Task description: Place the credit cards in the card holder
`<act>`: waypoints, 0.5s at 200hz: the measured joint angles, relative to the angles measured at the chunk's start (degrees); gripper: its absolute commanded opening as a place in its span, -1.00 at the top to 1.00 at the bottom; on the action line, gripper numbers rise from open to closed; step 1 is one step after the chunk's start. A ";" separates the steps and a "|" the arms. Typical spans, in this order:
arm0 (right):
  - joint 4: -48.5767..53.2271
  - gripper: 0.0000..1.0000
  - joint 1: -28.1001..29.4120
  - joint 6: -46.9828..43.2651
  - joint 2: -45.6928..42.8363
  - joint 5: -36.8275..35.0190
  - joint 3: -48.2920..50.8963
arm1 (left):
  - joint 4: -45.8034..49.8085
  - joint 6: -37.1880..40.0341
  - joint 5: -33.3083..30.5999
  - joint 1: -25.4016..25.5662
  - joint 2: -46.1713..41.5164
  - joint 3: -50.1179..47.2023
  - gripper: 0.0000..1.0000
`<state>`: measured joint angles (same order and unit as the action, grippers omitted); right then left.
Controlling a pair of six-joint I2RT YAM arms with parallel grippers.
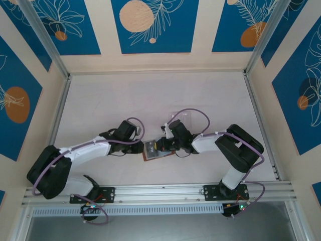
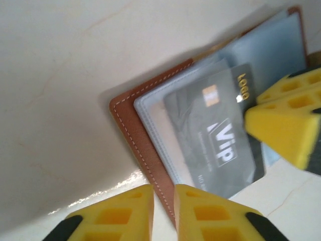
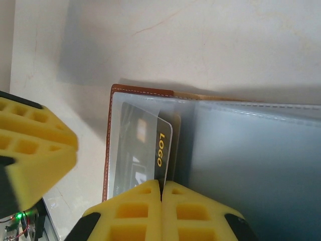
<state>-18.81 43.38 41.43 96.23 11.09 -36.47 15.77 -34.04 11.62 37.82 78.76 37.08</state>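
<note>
Pinching a grey card [image 2: 215, 135] half inside the card holder [image 2: 134, 125] sits the right hand [image 3: 161, 188]; left hand [image 2: 164, 193] is closing on its cover.

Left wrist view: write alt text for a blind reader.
A grey VIP card lies partly in a clear sleeve of the open brown card holder. Yellow left tool below, right tool at the card's right edge.

1 overhead, 2 close-up wrist views, likely common card holder [image 2: 125, 120]
</note>
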 measured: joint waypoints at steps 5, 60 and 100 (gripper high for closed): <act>0.35 1.00 -0.02 -0.20 0.00 0.11 -0.17 | -0.13 0.02 0.17 0.00 1.09 0.13 0.70; 4.22 1.00 -0.90 -2.75 0.13 2.16 -1.97 | -0.74 0.20 0.96 -0.22 7.69 2.32 0.73; 5.40 1.00 -1.40 -3.82 2.03 4.04 -3.65 | -0.76 0.17 1.14 -0.22 8.00 2.45 0.72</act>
<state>-13.41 41.98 37.60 98.26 15.14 -40.12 15.00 -33.87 12.75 37.60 86.76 39.53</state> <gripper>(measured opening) 0.066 0.136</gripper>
